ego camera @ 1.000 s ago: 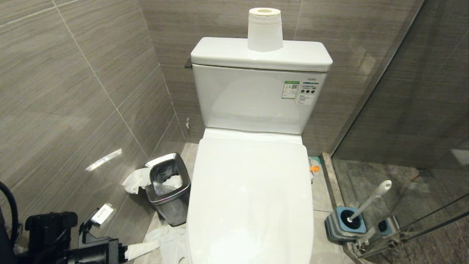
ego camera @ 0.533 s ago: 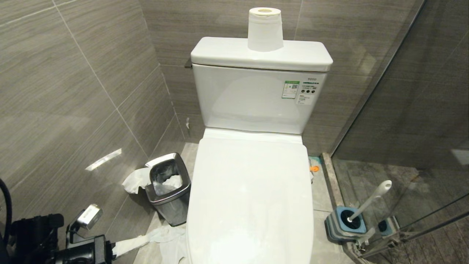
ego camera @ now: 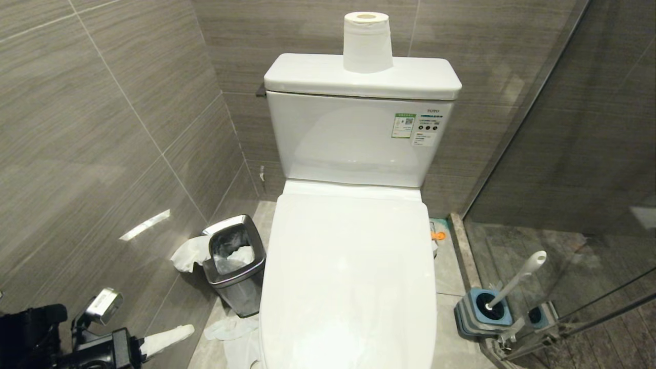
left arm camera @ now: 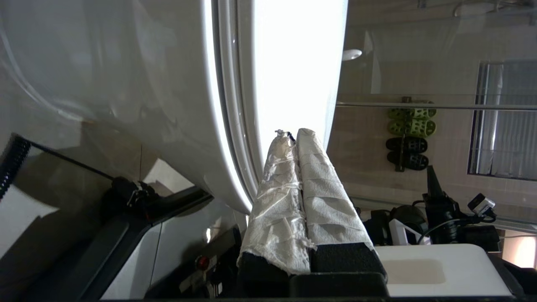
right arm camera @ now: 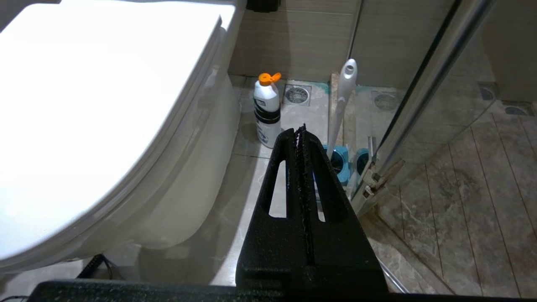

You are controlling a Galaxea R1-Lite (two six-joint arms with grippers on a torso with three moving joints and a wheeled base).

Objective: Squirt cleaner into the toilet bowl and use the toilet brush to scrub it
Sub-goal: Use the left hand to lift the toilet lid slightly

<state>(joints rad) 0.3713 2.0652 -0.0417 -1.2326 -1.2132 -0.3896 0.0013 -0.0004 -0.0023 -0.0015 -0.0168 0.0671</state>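
Note:
The white toilet bowl (ego camera: 348, 277) has its lid down, so the basin is hidden. The toilet brush (ego camera: 517, 281) stands in its grey-and-blue holder (ego camera: 482, 312) on the floor to the right, its white handle (right arm camera: 346, 92) leaning up. A white bottle of cleaner with an orange cap (right arm camera: 267, 111) stands between toilet and holder. My left gripper (ego camera: 187, 332) is low at the toilet's left side, shut and empty, with its fingers (left arm camera: 323, 188) wrapped in white paper. My right gripper (right arm camera: 300, 130) is shut and empty, pointing at the floor near the bottle and holder.
A steel waste bin (ego camera: 236, 264) with crumpled tissue stands left of the toilet, with more tissue (ego camera: 230, 333) on the floor. A paper roll (ego camera: 367, 43) sits on the cistern. A tiled wall (ego camera: 102, 154) closes the left and a glass shower partition (ego camera: 564, 205) the right.
My left arm has swung to the left, drawing its paper-wrapped fingers away from the toilet's side toward the wall. The head view shifted slightly. The right gripper stays put.

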